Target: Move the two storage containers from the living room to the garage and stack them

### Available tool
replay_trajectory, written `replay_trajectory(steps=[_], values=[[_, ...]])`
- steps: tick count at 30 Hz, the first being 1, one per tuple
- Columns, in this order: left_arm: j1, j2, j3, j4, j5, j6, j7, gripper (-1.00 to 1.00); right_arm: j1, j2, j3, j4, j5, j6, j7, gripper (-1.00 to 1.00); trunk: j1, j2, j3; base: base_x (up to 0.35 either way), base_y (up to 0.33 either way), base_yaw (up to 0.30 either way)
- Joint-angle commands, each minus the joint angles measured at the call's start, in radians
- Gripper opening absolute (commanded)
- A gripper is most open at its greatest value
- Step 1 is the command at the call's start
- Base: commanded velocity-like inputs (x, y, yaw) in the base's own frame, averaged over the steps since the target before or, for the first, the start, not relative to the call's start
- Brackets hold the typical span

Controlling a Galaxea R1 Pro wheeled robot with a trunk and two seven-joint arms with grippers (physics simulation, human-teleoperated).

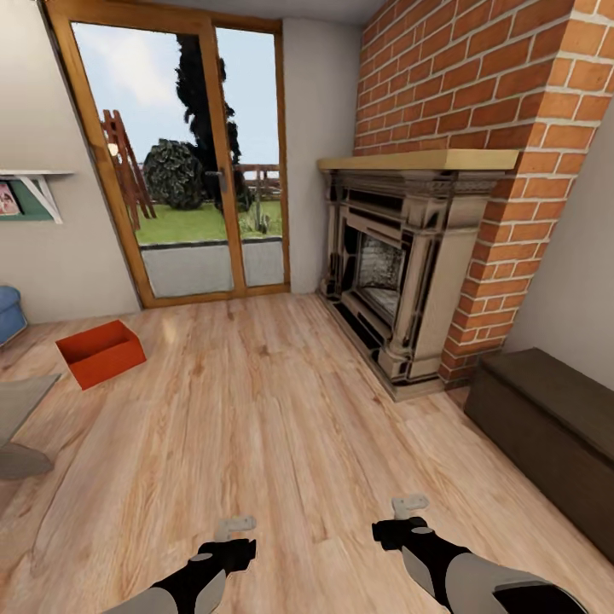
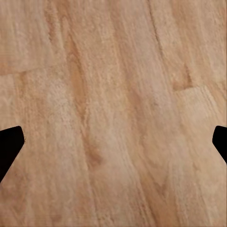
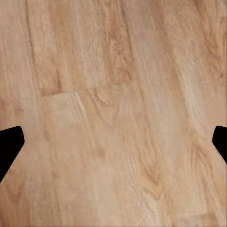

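Note:
One red-orange open-topped storage container [image 1: 100, 351] sits on the light wood-plank floor of the living room, far left in the head view, well ahead of both arms. My left gripper [image 1: 234, 527] and right gripper [image 1: 409, 505] hang low at the near edge, both over bare planks. In the left wrist view the left gripper [image 2: 113, 142] is open, its dark fingertips [image 2: 10, 144] wide apart with nothing between them. The right gripper [image 3: 113, 142] is open and empty in the same way. The garage is out of view.
A brick chimney with a stone fireplace [image 1: 401, 281] juts out at the right, with a dark wooden chest [image 1: 546, 418] beside it. Glass patio doors [image 1: 196, 170] stand at the back. A grey table corner and a blue sofa edge [image 1: 8, 311] lie at the left.

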Motion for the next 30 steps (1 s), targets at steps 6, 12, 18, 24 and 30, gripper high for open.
replay_trajectory(steps=[6,12,18,24,30], values=[[-0.001,0.000,0.005,0.001,0.001,-0.004,0.002,1.00,-0.001,0.000,0.007,0.002,0.002,-0.003,-0.003,1.00,0.001,0.000,-0.001,0.345,0.000,0.081],[-0.001,0.000,0.005,0.001,0.001,-0.004,0.002,1.00,-0.001,0.000,0.007,0.002,0.002,-0.003,-0.004,1.00,0.001,0.000,-0.001,0.345,0.000,0.008],[-0.001,0.000,0.005,0.001,0.001,-0.004,0.002,1.00,-0.001,0.000,0.007,0.002,0.002,-0.003,-0.004,1.00,0.001,0.000,-0.001,0.345,0.000,0.083],[-0.001,0.000,0.005,0.001,0.001,-0.004,0.002,1.00,-0.001,0.000,0.007,0.002,0.002,-0.003,-0.004,1.00,0.001,0.000,-0.001,0.345,0.000,0.228],[-0.001,0.000,0.005,0.001,0.001,-0.004,0.002,1.00,-0.001,0.000,0.007,0.002,0.002,-0.003,-0.004,1.00,0.001,0.000,-0.001,0.345,0.000,0.279]])
